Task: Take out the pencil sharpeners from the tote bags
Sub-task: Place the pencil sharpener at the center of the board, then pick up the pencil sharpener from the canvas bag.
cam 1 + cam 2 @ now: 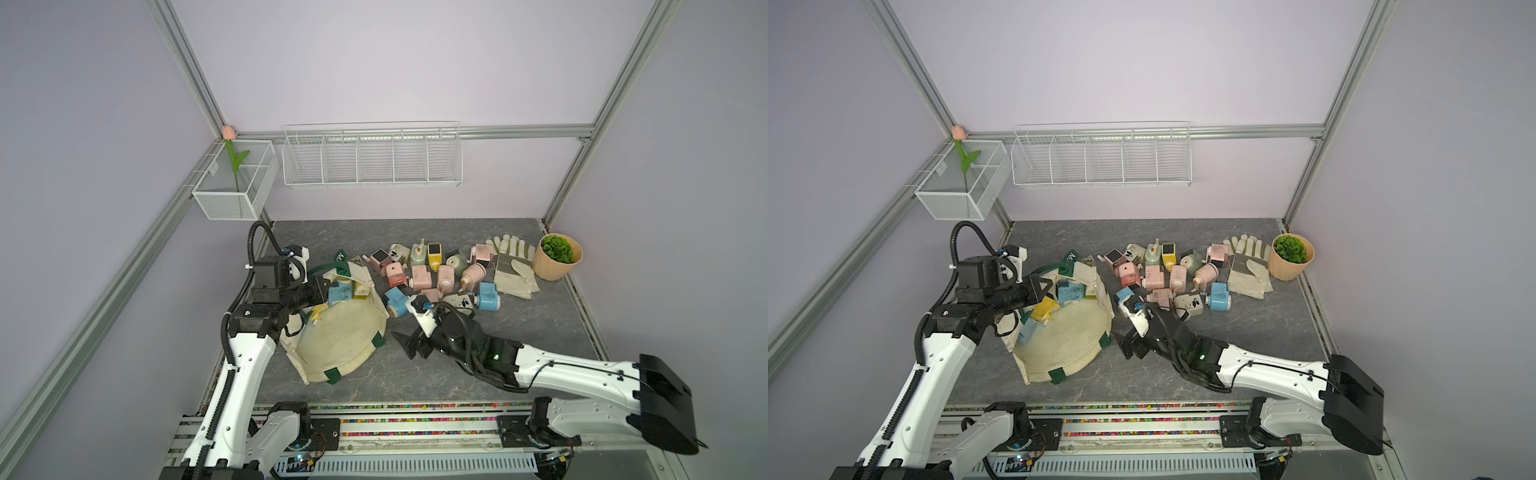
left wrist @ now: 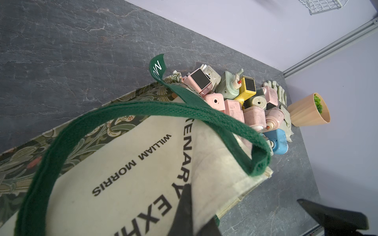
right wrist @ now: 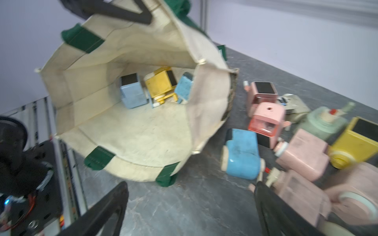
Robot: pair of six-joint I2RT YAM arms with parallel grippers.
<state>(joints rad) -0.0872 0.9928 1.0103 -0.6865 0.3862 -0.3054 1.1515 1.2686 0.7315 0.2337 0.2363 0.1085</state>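
While left gripper (image 3: pixel 146 18) pinches the tote bag (image 3: pixel 143 132) rim, propping mouth open, right gripper (image 3: pixel 190 186) hangs empty, jaws wide, just outside it. Approx 3 sharpeners (image 3: pixel 159 83) sit deep inside, ahead; next prob: reach in, grab nearest.

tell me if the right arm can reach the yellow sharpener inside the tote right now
Probably yes: the left fingers hold the tote open toward the right fingers, which are spread, and the yellow sharpener lies uncovered at its back.
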